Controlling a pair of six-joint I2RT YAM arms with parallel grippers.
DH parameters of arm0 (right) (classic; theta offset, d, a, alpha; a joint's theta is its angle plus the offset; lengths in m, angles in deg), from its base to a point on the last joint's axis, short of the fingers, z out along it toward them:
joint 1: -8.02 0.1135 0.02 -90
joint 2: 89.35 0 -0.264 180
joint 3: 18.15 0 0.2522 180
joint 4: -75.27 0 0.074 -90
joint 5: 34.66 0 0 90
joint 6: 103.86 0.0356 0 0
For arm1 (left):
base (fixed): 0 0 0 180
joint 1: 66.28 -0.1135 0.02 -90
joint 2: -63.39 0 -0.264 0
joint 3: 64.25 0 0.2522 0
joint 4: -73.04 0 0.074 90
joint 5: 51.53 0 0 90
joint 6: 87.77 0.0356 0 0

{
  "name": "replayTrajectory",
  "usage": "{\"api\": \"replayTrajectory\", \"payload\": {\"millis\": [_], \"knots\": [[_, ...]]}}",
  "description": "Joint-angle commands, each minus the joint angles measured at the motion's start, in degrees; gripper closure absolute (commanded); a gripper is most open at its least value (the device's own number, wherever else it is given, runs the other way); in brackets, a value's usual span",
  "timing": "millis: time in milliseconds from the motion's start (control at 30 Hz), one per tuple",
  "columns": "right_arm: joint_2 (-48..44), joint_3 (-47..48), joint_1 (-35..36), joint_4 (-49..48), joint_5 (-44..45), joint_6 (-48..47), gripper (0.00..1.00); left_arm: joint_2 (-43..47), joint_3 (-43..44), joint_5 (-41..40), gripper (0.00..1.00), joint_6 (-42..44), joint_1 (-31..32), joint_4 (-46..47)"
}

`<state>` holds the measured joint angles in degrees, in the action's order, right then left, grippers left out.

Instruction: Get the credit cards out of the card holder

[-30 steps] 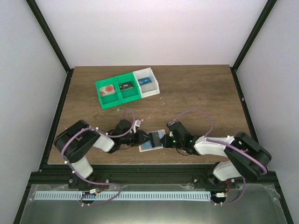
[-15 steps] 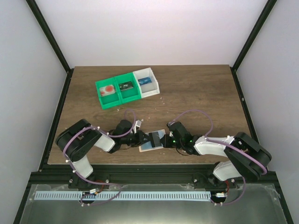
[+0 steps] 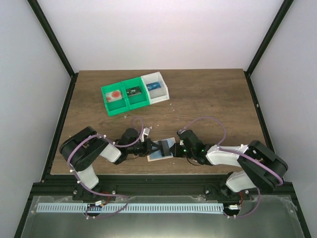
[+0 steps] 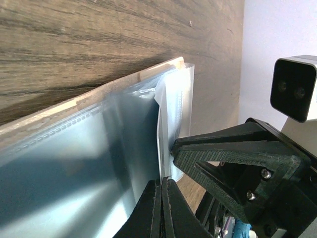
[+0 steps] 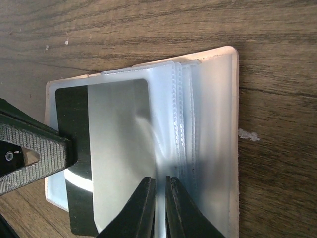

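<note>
Top external: both arms are folded low and reach inward along the near edge of the table (image 3: 208, 99), forearms almost level, wrists facing one another. Left gripper (image 3: 154, 147) and right gripper (image 3: 174, 147) meet head-on at the card holder (image 3: 157, 155), which lies on the wood between them, close to the front edge.

Right wrist: the holder lies open, tan cover underneath, clear sleeves (image 5: 208, 148) fanned on top. Right fingers (image 5: 143, 210) are pinched on a clear sleeve leaf with only a sliver between them. The left jaw comes in from the side, clamped on the edge of a dark credit card (image 5: 72, 119) that sits partly under a sleeve (glare washes out most of its face).

Left wrist: left fingers are pressed tight together on a thin edge. The right gripper's tips touch the sleeve just beyond.

Writing: nothing on the card or holder can be read. At the far side, a green bin (image 3: 105, 98) and a white bin (image 3: 159, 98) stand touching, their contents too small to read.
</note>
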<state>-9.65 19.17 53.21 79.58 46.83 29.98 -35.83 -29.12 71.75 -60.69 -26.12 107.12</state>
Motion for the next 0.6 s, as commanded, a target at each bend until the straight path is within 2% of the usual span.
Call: {"api": "replayTrajectory", "payload": {"millis": [0, 433, 567], "knots": [[0.8, -1.1, 0.1, 2.7, 1.1, 0.3, 0.91, 1.1, -0.4, 0.3, 1.00, 1.7, 0.3, -2.6], [1.4, -0.1, 0.1, 3.7, 1.3, -0.4, 0.91, 4.8, -4.2, -1.1, 1.00, 3.4, -2.0, -6.3], [0.9, 0.3, 0.1, 4.3, 1.7, -1.1, 0.91, 8.2, -4.7, -1.9, 1.00, 4.3, -2.5, -10.0]]}}
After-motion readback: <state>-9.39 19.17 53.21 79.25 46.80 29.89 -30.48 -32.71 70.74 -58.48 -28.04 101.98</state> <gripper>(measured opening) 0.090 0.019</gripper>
